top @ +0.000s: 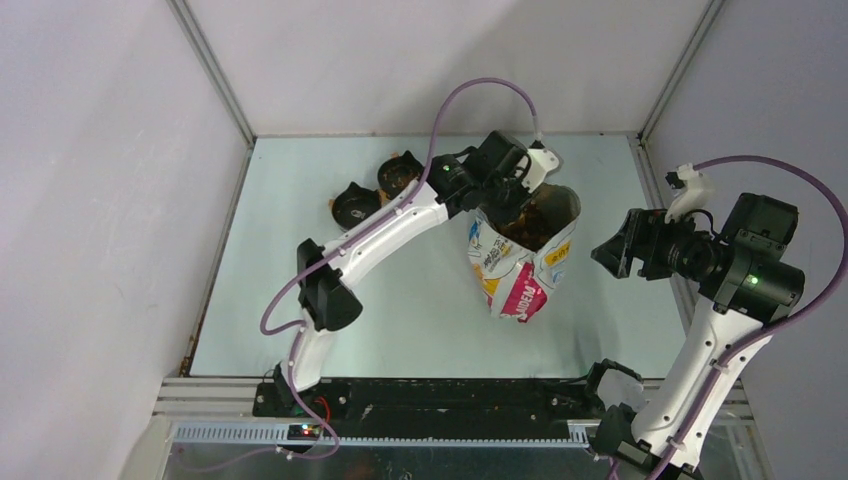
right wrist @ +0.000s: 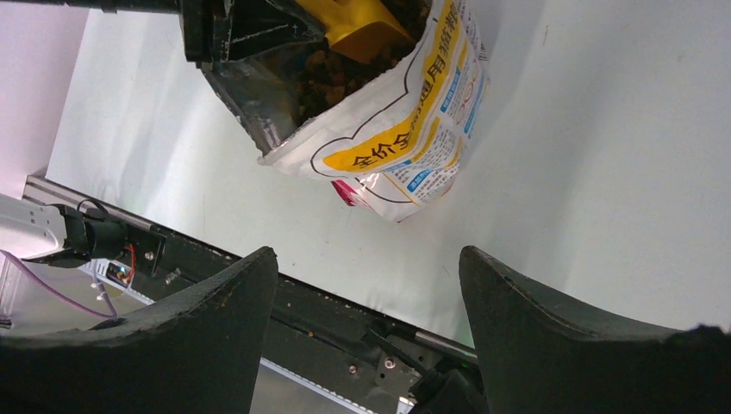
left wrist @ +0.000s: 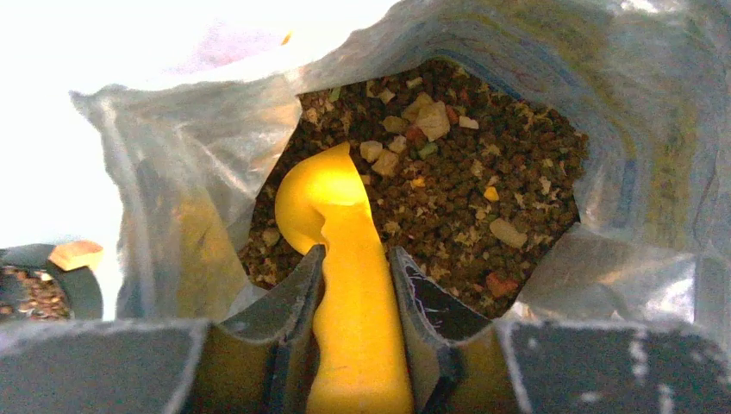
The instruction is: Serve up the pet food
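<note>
The pet food [left wrist: 465, 181] is a heap of small brown kibble inside the open printed bag [top: 520, 265], which stands at the table's middle right. My left gripper [left wrist: 355, 259] is shut on the handle of the yellow scoop [left wrist: 332, 203], whose bowl rests down in the kibble at the bag's mouth. In the top view the left gripper [top: 510, 185] is at the bag's opening. The bag [right wrist: 405, 129] and scoop [right wrist: 358, 21] also show in the right wrist view. My right gripper [top: 615, 250] hangs open and empty right of the bag, apart from it.
Two black cat-shaped bowls [top: 355, 207] [top: 398, 177] sit at the back left of the table; one shows kibble in the left wrist view [left wrist: 34, 289]. The black base rail [right wrist: 215, 259] runs along the near edge. White walls enclose the table.
</note>
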`<state>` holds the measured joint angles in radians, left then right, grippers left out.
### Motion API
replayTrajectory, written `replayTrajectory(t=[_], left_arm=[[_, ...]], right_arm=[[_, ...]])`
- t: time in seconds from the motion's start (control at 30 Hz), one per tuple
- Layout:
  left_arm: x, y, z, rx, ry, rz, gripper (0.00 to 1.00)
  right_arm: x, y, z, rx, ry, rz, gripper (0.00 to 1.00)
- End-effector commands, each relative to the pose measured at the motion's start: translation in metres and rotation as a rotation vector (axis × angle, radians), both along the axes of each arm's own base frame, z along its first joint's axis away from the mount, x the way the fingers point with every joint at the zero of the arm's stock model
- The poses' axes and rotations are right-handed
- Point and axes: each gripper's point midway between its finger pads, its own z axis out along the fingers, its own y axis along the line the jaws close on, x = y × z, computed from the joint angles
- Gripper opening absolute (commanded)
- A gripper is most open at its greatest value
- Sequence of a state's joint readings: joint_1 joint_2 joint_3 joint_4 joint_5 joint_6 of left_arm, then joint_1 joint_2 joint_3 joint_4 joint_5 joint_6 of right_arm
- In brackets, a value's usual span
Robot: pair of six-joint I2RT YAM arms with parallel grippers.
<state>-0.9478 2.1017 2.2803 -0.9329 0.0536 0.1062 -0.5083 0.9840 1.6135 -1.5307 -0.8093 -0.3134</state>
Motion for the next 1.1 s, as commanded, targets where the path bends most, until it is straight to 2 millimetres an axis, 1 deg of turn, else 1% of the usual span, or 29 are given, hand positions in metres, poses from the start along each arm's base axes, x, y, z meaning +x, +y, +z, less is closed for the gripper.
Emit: replayTrajectory(t=[0.0,0.03,0.07,0.1,0.13,0.17,0.2,0.23,0.27,0.3,0.33,0.37,0.43,0.6,0.7,0.77,0.9,1.03,1.07], left_arm=[[-0.050,0.011,0.003,-0.080,0.315,-0.042,0.00],[-0.057,0.007,0.019,-0.140,0.344,-0.067,0.00],[-0.054,0.009,0.026,-0.175,0.378,-0.041,0.00],[-0.057,0.008,0.038,-0.221,0.397,-0.056,0.00],[-0.053,0.011,0.043,-0.250,0.424,-0.028,0.00],[-0.054,0.010,0.052,-0.288,0.443,-0.037,0.00],[-0.050,0.014,0.056,-0.317,0.485,0.002,0.00],[-0.049,0.012,0.061,-0.347,0.507,-0.007,0.00],[-0.044,0.017,0.061,-0.368,0.553,0.032,0.00],[-0.044,0.015,0.067,-0.406,0.598,0.039,0.00],[-0.039,0.020,0.064,-0.418,0.629,0.061,0.00],[-0.034,0.020,0.071,-0.460,0.666,0.072,0.00],[-0.029,0.020,0.078,-0.512,0.714,0.085,0.00],[-0.014,0.021,0.099,-0.641,0.750,0.097,0.00],[-0.005,0.025,0.106,-0.693,0.794,0.132,0.00],[-0.001,0.028,0.111,-0.714,0.789,0.136,0.00],[-0.001,0.035,0.128,-0.747,0.763,0.127,0.00],[-0.005,0.047,0.128,-0.746,0.768,0.140,0.00],[-0.003,0.051,0.128,-0.750,0.772,0.151,0.00]], right_arm=[[0.004,0.001,0.002,0.030,-0.004,0.005,0.80],[0.005,0.000,0.000,0.028,0.003,0.002,0.80],[0.006,-0.001,0.000,0.027,0.008,0.000,0.80],[0.008,-0.004,-0.002,0.023,0.017,-0.006,0.80],[0.009,-0.005,-0.003,0.020,0.022,-0.009,0.80],[0.011,-0.008,-0.006,0.016,0.035,-0.018,0.80],[0.012,-0.010,-0.008,0.013,0.041,-0.023,0.80],[0.015,-0.014,-0.011,0.010,0.057,-0.034,0.80],[0.016,-0.016,-0.013,0.009,0.065,-0.039,0.80],[0.019,-0.020,-0.017,0.006,0.080,-0.048,0.80],[0.020,-0.022,-0.019,0.005,0.088,-0.053,0.80],[0.023,-0.026,-0.023,0.003,0.105,-0.065,0.80],[0.025,-0.030,-0.027,0.008,0.127,-0.079,0.79],[0.029,-0.037,-0.024,0.005,0.132,-0.100,0.79],[0.030,-0.041,-0.021,-0.011,0.122,-0.108,0.79],[0.030,-0.042,-0.019,-0.016,0.117,-0.111,0.79],[0.031,-0.042,-0.016,-0.012,0.106,-0.111,0.79],[0.032,-0.042,-0.014,-0.007,0.097,-0.115,0.79],[0.032,-0.043,-0.013,-0.009,0.095,-0.117,0.79]])
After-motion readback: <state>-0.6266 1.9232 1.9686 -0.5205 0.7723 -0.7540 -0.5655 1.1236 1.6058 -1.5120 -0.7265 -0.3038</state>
